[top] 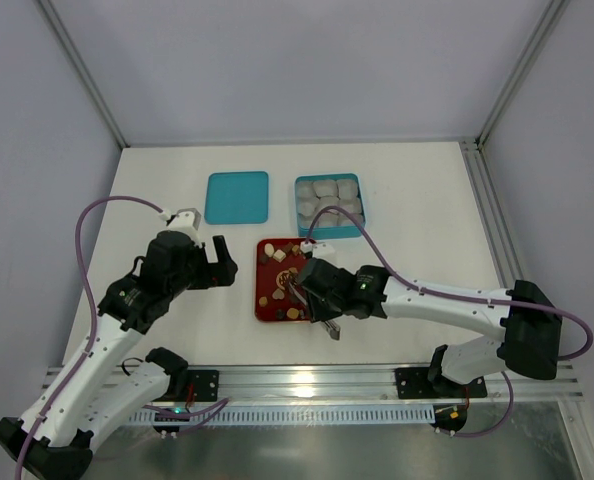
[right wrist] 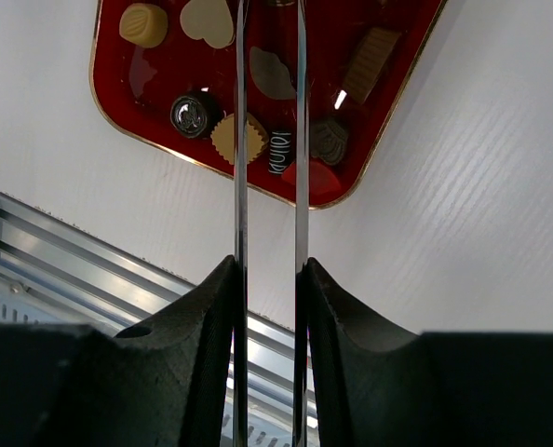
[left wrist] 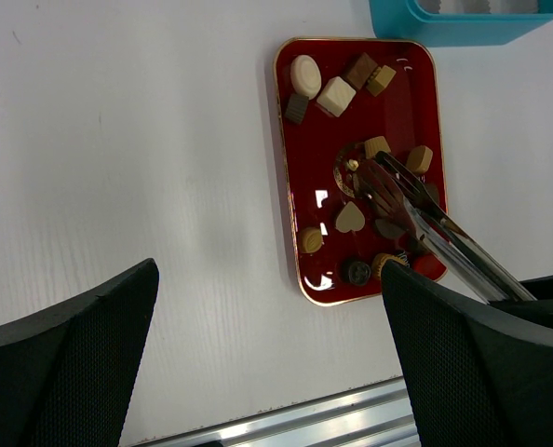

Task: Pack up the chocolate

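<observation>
Left tool (top: 220, 262) wide open, right tool (right wrist: 269, 268) pinched narrow, arm outstretched

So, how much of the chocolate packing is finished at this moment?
Done: lid off, lying beside the box; its paper cups look empty. In hand: the right gripper holds tongs over the red tray; the left gripper is open. Left: all the chocolate pieces on the tray.

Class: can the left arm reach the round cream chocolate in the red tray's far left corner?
Probably yes. The left gripper, jaws open, hangs beside the red tray; the right gripper's tongs sit over its near half, away from the cream chocolate.
</observation>
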Controlling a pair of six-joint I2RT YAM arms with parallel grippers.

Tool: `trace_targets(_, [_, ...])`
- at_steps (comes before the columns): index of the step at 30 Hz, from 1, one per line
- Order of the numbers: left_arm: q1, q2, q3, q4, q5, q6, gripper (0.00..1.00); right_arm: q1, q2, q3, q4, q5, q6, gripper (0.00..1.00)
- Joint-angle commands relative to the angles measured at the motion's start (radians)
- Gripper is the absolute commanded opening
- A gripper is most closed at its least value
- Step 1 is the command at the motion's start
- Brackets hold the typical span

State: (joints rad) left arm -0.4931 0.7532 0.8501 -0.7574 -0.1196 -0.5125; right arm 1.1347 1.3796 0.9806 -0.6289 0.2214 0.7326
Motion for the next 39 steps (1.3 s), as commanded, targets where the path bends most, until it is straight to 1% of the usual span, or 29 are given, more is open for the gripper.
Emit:
trace_targets(1, [-0.002,-0.012,0.001,0.021,-0.009,0.011,1.0,-0.009,-0.002,0.055,0.011,0.013,-0.018,0.28])
trace_targets(5, [-0.002,-0.012,0.0,0.021,-0.009,0.012,1.0,-0.013,-0.014,0.075,-0.003,0.016,-0.024,0.26])
trace_targets(20, [-0.002,-0.015,0.0,0.021,-0.011,0.011,1.0,-0.038,-0.066,0.121,-0.06,0.024,-0.052,0.25])
trace_targets(31, [-0.002,-0.017,0.0,0.021,-0.009,0.011,1.0,-0.055,-0.073,0.148,-0.075,0.009,-0.071,0.25])
trace_targets(35, [-0.004,-0.018,0.0,0.021,-0.009,0.011,1.0,-0.075,-0.077,0.165,-0.08,-0.017,-0.085,0.24])
trace_targets(39, [-0.002,-0.017,0.0,0.02,-0.011,0.011,1.0,-0.127,-0.091,0.207,-0.095,-0.048,-0.114,0.23])
